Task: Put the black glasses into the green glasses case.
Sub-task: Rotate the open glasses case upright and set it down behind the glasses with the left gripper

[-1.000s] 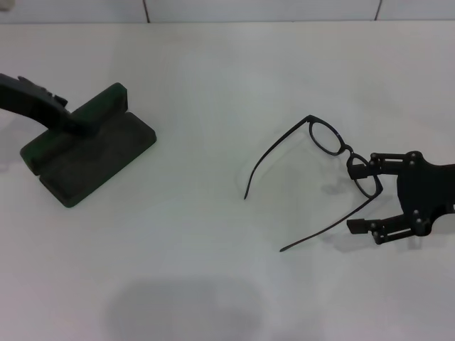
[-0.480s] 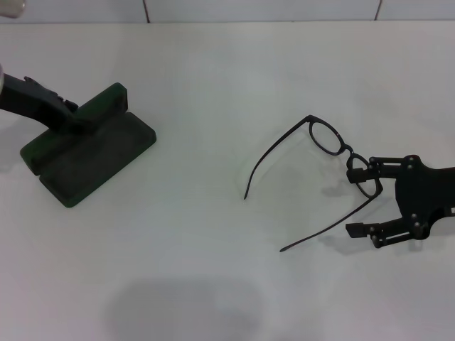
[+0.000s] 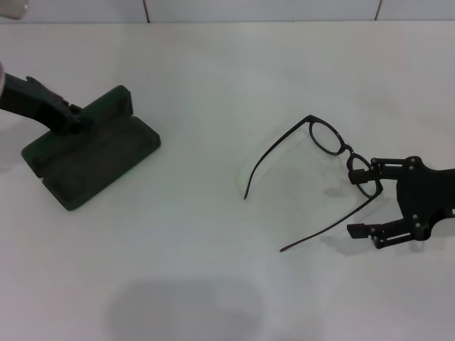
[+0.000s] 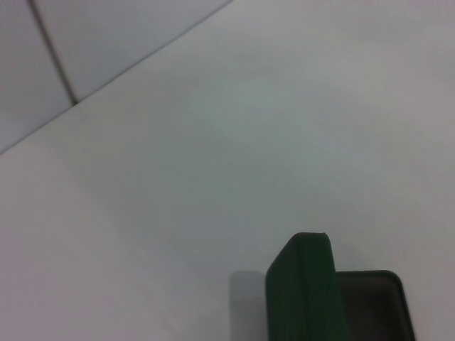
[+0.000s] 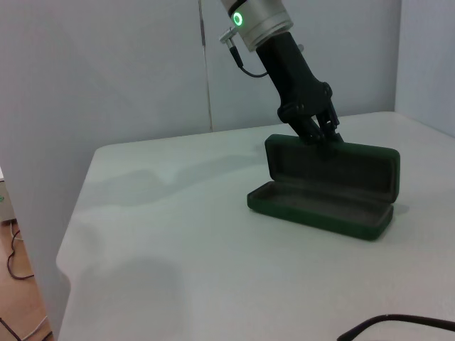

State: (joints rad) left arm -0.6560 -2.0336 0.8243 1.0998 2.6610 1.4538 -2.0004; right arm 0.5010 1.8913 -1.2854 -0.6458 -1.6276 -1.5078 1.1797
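The green glasses case lies open at the left of the white table, lid raised. My left gripper is shut on the lid's top edge; the right wrist view shows its fingers pinching the lid of the case. The left wrist view shows only the lid's end and part of the open base. The black glasses lie at centre right, temple arms unfolded and pointing toward the near left. My right gripper is open, its fingers on either side of the frame's right end. One temple arm shows in the right wrist view.
The white table ends at a tiled wall at the back. A grey wall stands behind the table's far side in the right wrist view. Nothing else lies between the case and the glasses.
My left gripper has closed on the lid, nudging the case. The right gripper and glasses have barely moved.
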